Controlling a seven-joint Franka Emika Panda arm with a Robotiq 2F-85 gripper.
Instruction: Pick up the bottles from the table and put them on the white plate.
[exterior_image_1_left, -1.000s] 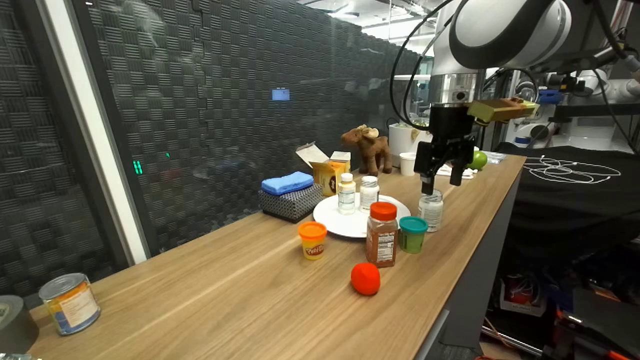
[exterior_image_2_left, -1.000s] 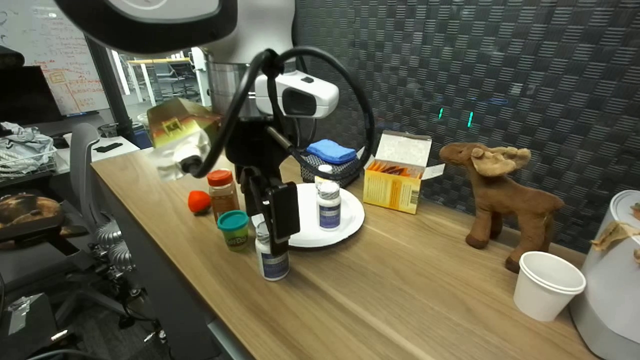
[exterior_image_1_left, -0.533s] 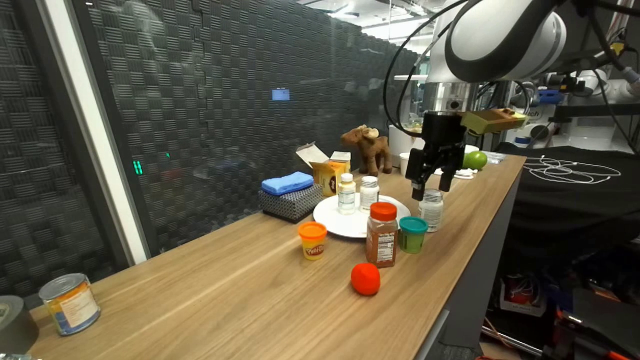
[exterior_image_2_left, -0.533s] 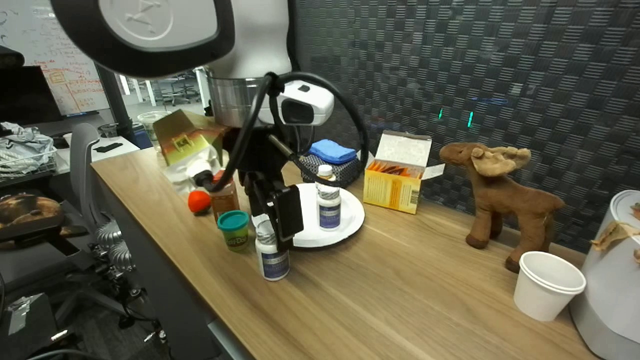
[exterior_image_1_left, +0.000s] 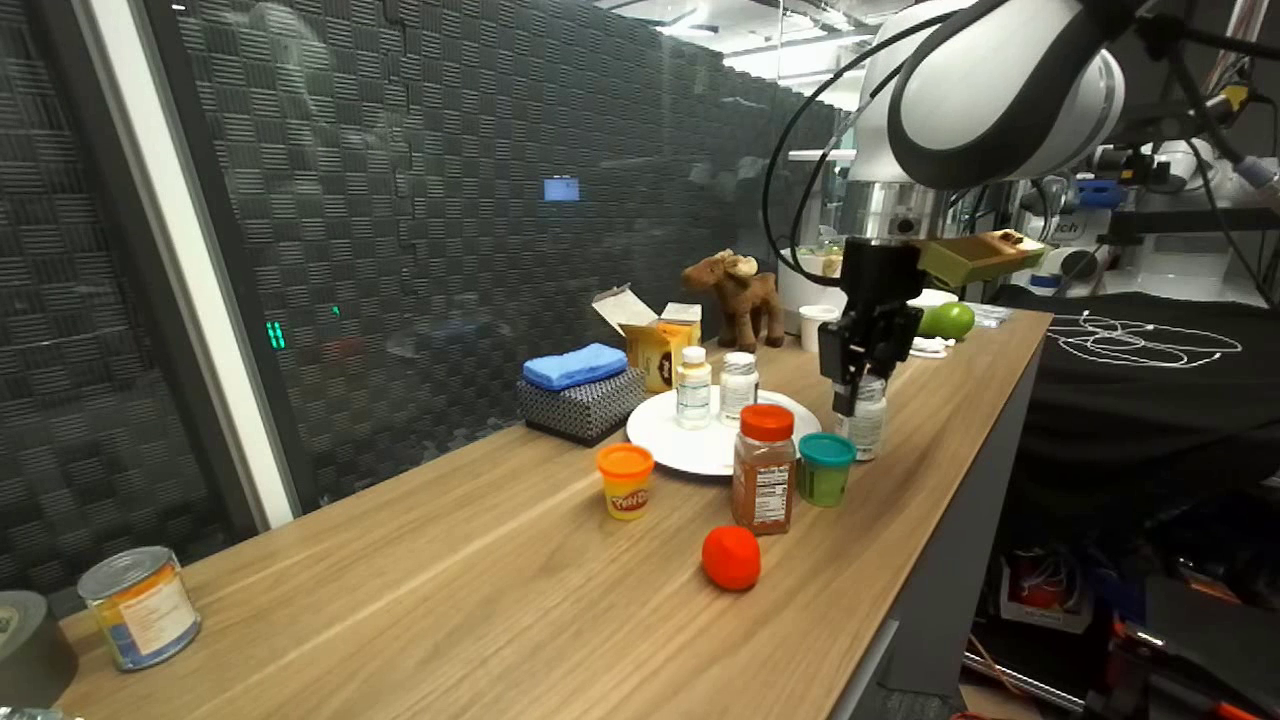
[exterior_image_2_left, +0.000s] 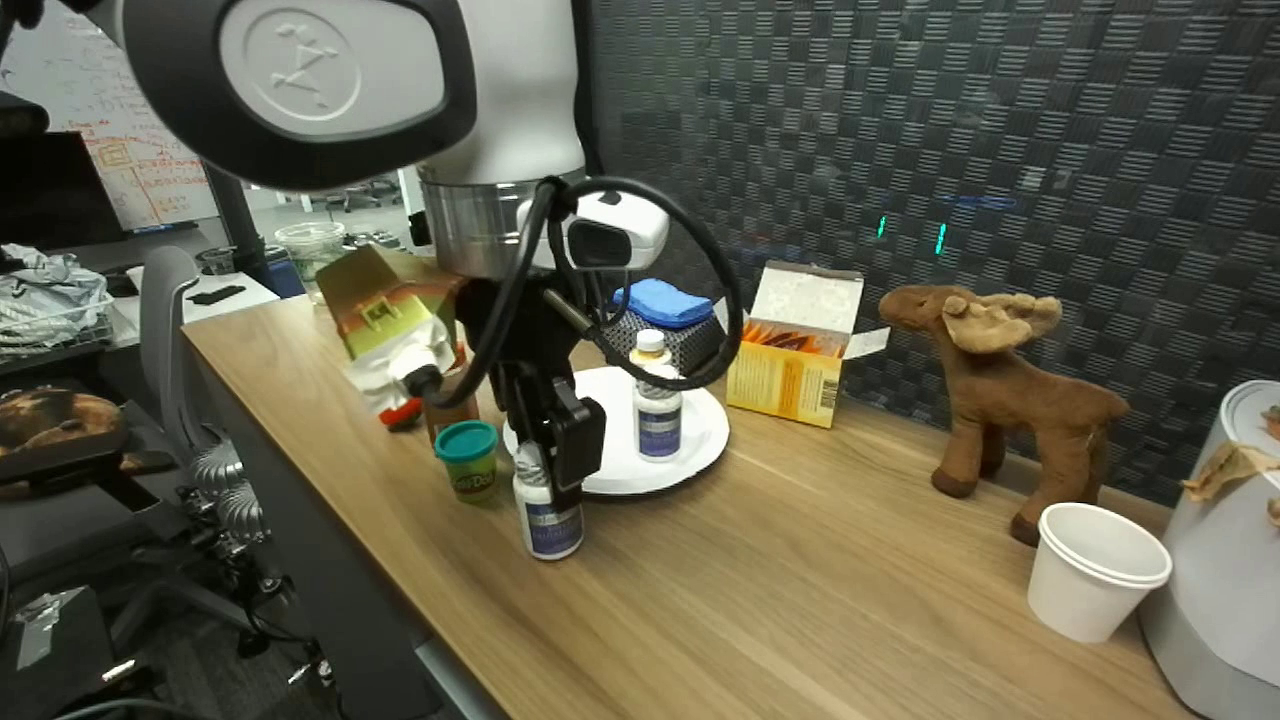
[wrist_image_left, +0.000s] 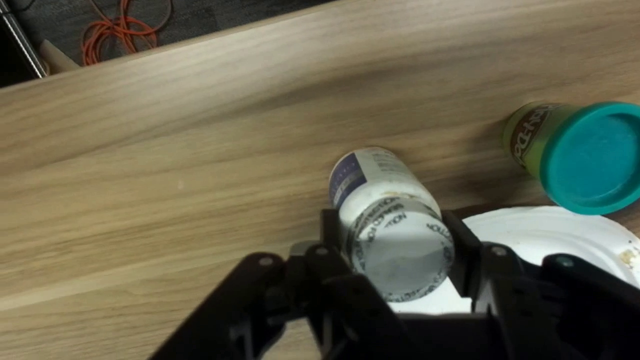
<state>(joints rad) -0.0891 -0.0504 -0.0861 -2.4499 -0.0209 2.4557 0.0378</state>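
White bottle (wrist_image_left: 384, 187), cap (wrist_image_left: 405, 255) up, long axis near vertical, is pinched between the jaws.

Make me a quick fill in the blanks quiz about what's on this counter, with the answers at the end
1. In the wrist view, the white bottle is ____ the two fingers of the gripper.
2. On the white plate, ____ other bottles stand upright.
3. The cloth on top of the patterned box is coloured ____.
4. The yellow Play-Doh tub has a lid coloured ____.

Missing words: between; two; blue; orange.
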